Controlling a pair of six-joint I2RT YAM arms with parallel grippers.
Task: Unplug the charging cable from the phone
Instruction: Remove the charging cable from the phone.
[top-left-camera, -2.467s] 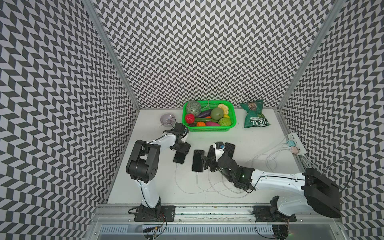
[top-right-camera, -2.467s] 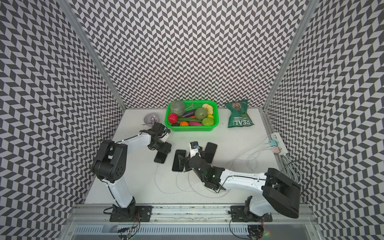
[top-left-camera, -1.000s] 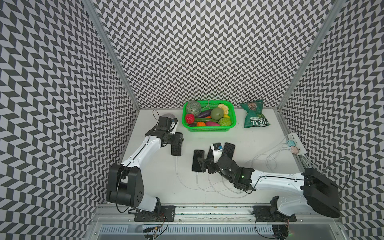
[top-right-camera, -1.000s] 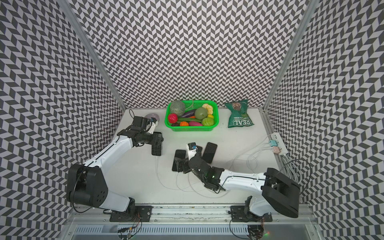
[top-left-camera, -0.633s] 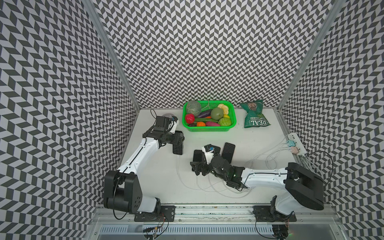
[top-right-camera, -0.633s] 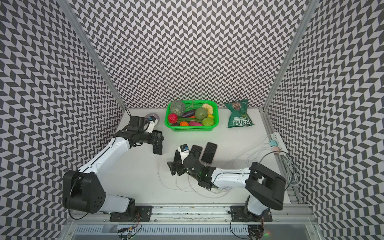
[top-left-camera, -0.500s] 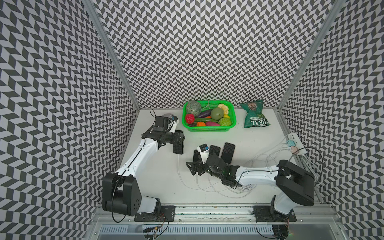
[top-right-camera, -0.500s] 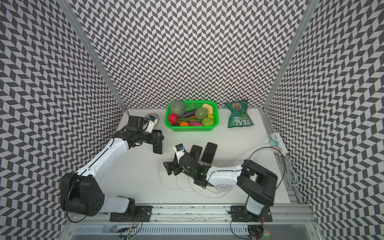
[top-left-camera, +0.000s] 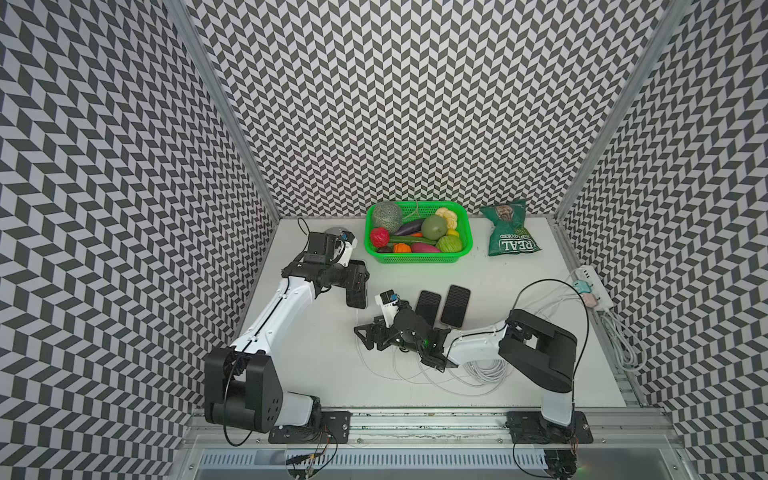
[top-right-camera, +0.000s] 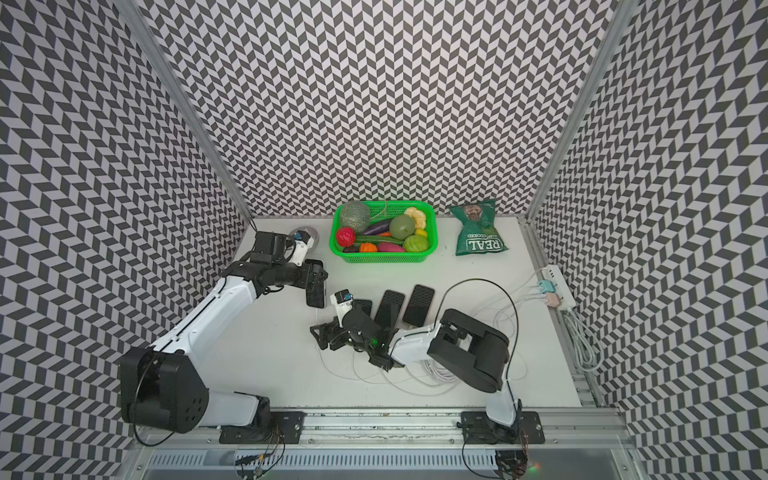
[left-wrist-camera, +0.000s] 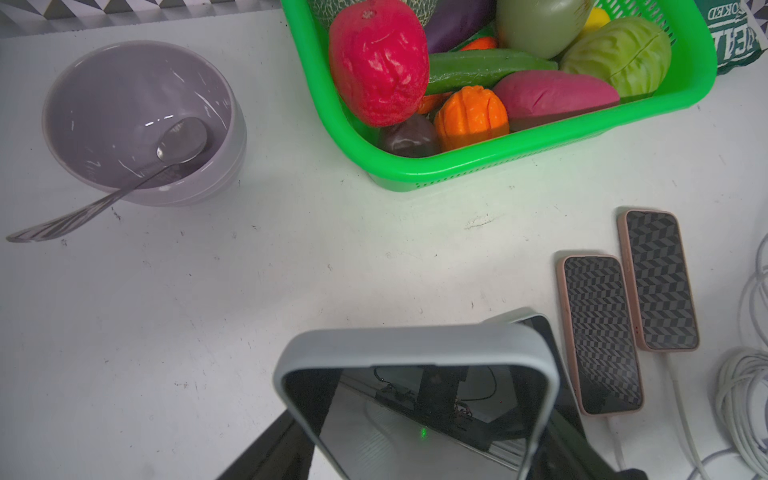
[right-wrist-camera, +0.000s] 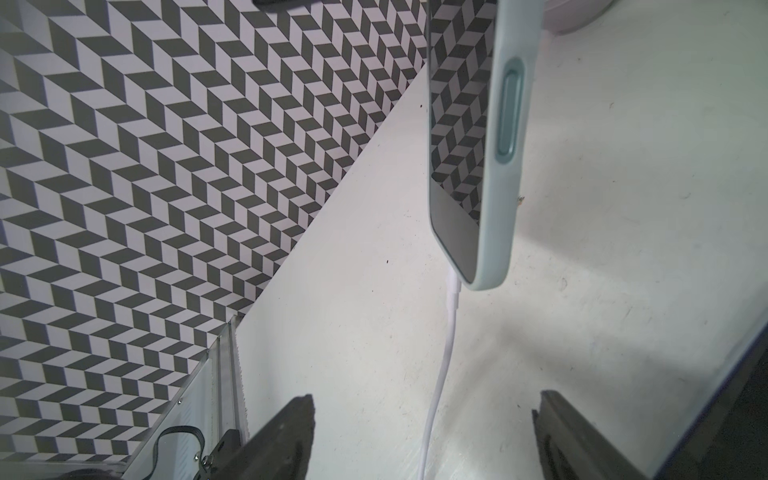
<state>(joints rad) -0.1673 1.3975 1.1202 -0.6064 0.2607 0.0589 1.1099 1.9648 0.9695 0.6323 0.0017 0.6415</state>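
A phone in a pale grey-green case hangs upright above the table, with my left gripper shut on its upper part. In the left wrist view the phone fills the space between the jaws of the left gripper. The white charging cable is plugged into the bottom end of the phone and drops to the table. My right gripper stands open just below the phone, with the cable running between its fingers untouched. In both top views the right gripper sits low over the table.
Two pink-cased phones lie plugged in beside the right arm. Coiled white cables run to a power strip. At the back are a green basket of toy vegetables, a chips bag, and a grey bowl with a spoon.
The right gripper has swung left across the table to a spot under the held phone, and its jaws have narrowed a little. The left arm holds the phone almost still.
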